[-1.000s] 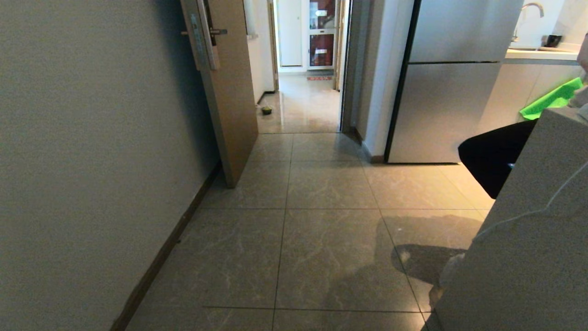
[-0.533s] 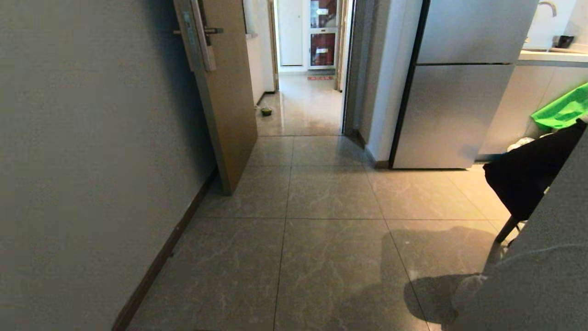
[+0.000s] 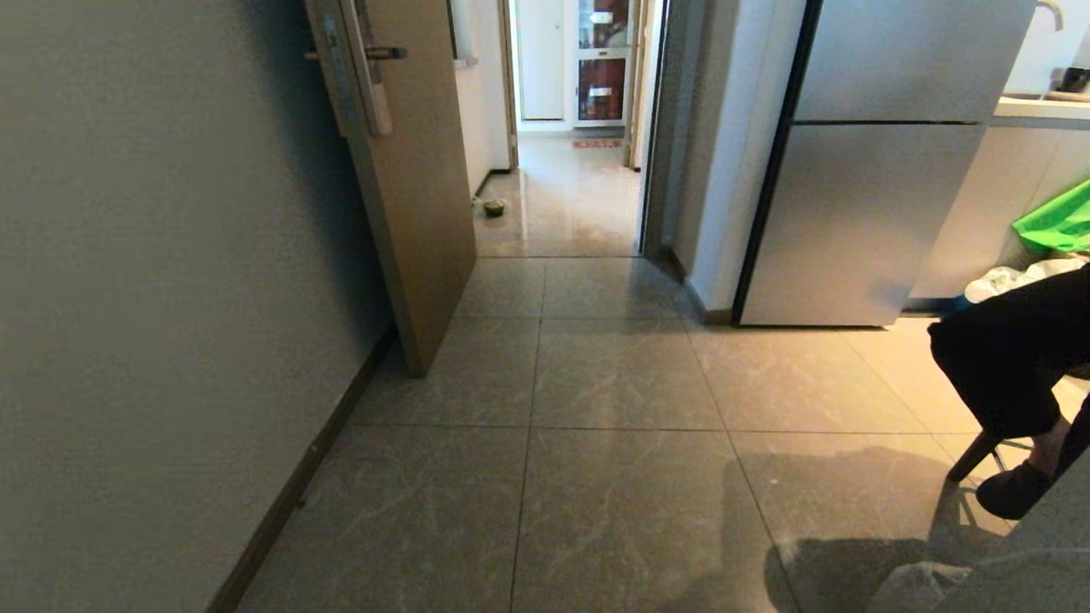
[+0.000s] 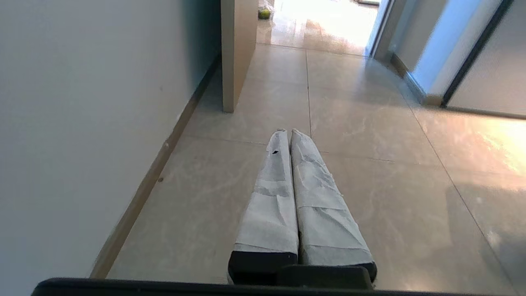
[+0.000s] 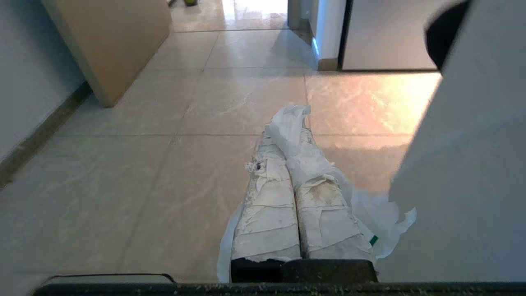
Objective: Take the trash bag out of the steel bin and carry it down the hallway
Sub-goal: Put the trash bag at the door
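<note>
The trash bag [image 5: 380,216], thin white wrinkled plastic, hangs under my right gripper [image 5: 287,139]. Its handle is pinched between the taped fingers [image 5: 267,213], which are shut on it above the tiled floor. My left gripper [image 4: 288,132] is shut with nothing in it and points along the floor beside the left wall. Neither gripper shows in the head view. The hallway [image 3: 562,196], with glossy pale tiles, lies straight ahead through an open doorway. The steel bin is out of view.
A brown door [image 3: 409,196] stands open against the grey left wall [image 3: 170,298]. A steel fridge [image 3: 869,213] stands ahead on the right. A seated person's dark legs [image 3: 1005,358] and shoe [image 3: 1013,494] are at the right, beside a grey surface [image 3: 1047,562]. A small green object [image 3: 494,207] lies on the hallway floor.
The whole head view has shifted: the camera has moved on toward the doorway. The grey surface has slid off to the lower right, uncovering the seated person's legs. Both arms are moving forward with it.
</note>
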Robot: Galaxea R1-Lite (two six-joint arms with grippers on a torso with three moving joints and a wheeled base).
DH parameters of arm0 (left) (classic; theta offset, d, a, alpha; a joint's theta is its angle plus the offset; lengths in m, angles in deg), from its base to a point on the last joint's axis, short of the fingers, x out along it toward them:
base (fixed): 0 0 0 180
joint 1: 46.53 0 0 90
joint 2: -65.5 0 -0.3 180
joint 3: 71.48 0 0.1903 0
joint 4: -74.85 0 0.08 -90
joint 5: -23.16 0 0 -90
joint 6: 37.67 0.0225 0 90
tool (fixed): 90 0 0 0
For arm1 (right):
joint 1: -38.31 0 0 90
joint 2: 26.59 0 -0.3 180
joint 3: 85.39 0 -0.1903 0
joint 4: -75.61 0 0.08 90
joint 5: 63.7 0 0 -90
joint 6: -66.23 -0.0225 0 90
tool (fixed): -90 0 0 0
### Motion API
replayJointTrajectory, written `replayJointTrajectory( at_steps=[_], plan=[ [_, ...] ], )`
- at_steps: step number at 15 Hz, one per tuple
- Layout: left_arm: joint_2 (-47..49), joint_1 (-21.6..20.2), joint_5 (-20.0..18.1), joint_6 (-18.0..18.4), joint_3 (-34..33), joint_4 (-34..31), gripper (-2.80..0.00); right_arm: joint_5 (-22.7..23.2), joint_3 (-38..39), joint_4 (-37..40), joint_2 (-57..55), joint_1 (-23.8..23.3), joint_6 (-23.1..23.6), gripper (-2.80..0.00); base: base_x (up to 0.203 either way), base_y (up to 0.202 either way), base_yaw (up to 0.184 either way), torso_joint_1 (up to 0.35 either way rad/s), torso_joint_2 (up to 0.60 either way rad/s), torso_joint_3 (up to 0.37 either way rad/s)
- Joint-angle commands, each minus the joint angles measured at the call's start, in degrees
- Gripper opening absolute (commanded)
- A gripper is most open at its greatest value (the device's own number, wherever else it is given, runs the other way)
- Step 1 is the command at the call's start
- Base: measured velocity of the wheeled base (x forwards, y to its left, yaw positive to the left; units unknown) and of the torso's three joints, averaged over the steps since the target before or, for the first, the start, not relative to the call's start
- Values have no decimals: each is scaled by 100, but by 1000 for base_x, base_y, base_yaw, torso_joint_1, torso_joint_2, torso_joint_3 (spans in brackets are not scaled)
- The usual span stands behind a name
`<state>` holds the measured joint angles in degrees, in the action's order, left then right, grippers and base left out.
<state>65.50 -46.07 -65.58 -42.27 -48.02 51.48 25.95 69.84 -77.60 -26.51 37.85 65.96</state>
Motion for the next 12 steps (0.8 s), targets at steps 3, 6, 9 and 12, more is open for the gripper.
replayJointTrajectory(
  at_steps=[3,6,9,12],
  plan=[
    [0,-2,2,-6,-10,0,-280,0,0,1,1,2,0,-280,191,0,3,5,6,0],
    [0,-2,-2,-6,-1,0,-280,0,0,1,1,2,0,-280,191,0,-2,3,4,3],
    [0,-2,-3,-6,-1,0,-280,0,0,1,1,2,0,-280,195,0,0,0,1,1],
    [0,-2,-2,-6,-10,0,-280,0,0,1,1,2,0,-280,193,0,0,1,1,4]
  ],
)
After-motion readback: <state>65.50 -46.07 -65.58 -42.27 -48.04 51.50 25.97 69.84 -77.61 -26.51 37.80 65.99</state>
